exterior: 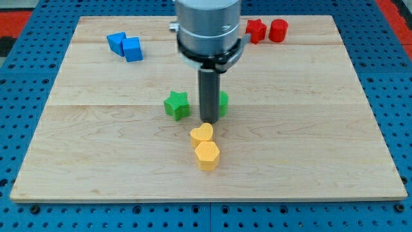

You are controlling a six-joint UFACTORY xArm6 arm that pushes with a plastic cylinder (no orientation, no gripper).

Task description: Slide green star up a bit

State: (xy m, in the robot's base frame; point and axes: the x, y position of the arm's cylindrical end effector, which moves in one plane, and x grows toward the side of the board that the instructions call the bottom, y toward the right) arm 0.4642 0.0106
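No jaws, only my tip [210, 120], just right of green star [176, 105]; pushing now could knock it sideways.

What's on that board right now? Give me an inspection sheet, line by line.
Surface: pale wooden board on a blue perforated base.
Job's things: green star block at mid-board, left of the rod.
Clutter: second green block, mostly hidden behind the rod; yellow heart block touching yellow hexagon block; two blue blocks top left; two red blocks top right.
Pincer: none; my tip sits right of the star, just above the heart.
Cables: nothing seen.
Surroundings: red edge strips at the top corners.
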